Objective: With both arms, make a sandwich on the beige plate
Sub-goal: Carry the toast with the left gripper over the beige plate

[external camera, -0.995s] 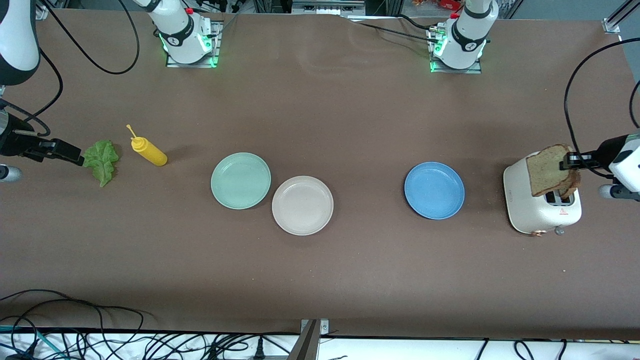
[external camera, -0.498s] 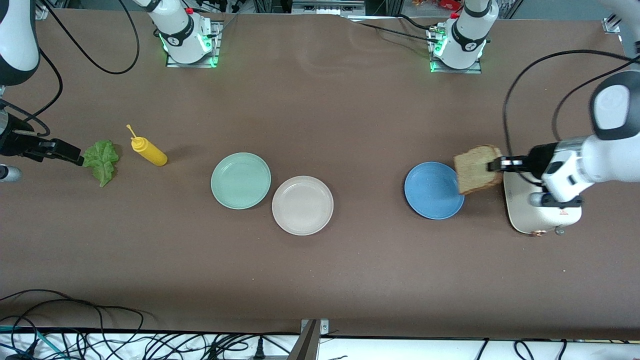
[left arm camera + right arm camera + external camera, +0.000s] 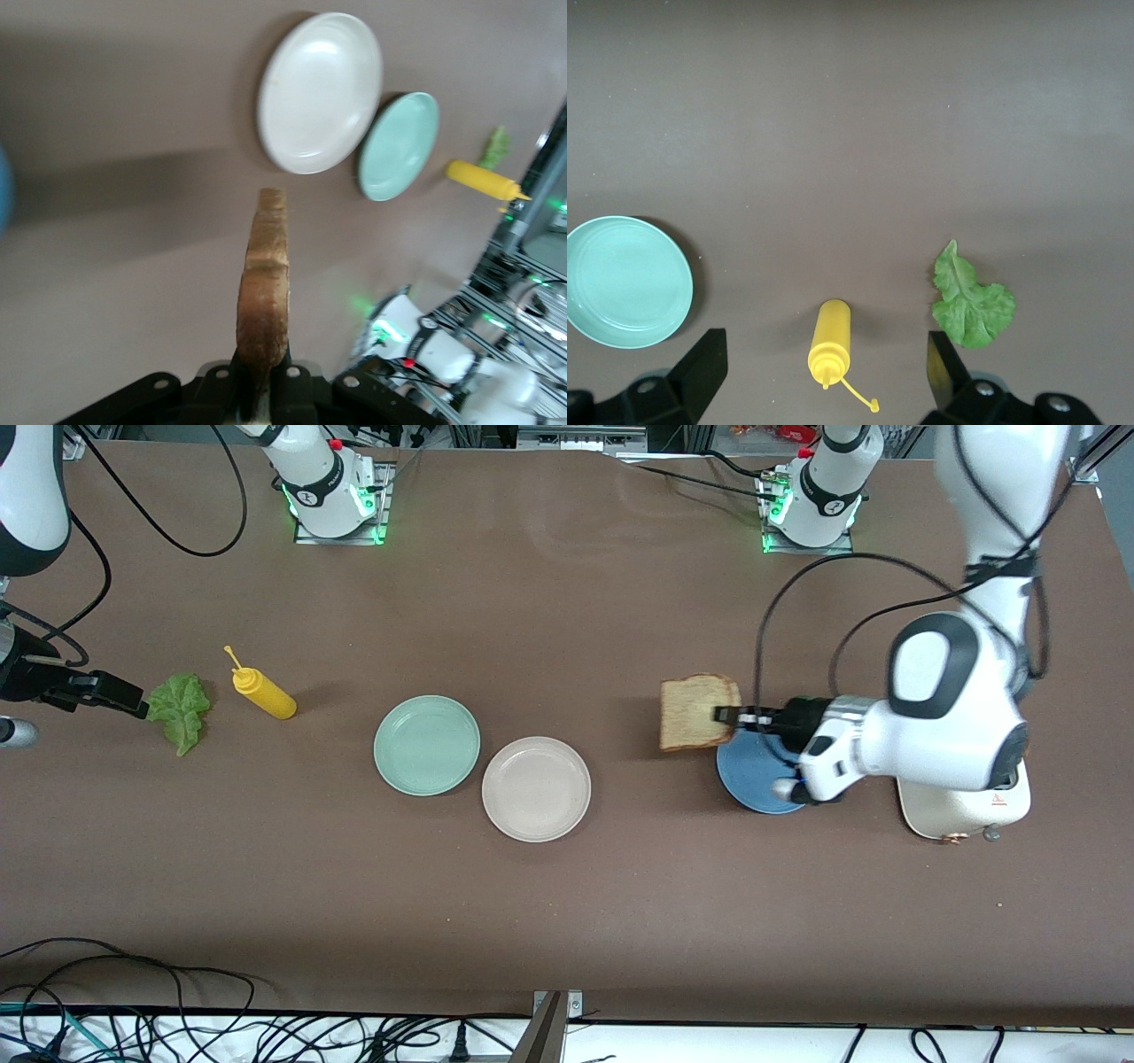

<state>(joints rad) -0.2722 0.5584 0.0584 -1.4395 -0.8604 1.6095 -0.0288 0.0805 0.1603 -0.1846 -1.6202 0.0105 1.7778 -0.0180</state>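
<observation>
Beige plate (image 3: 536,789) lay empty on table (image 3: 567,903), close to mint plate (image 3: 426,745) at its 10 o'clock. Blue plate (image 3: 753,775) toward left arm's end, partly under left arm; toaster (image 3: 961,806) at its 3 o'clock. Left gripper (image 3: 725,714) clenched on bread slice (image 3: 695,711), held over table just beside blue plate. Right gripper (image 3: 133,701) released, beside lettuce (image 3: 182,708); mustard bottle (image 3: 263,692) at lettuce's 3 o'clock.
</observation>
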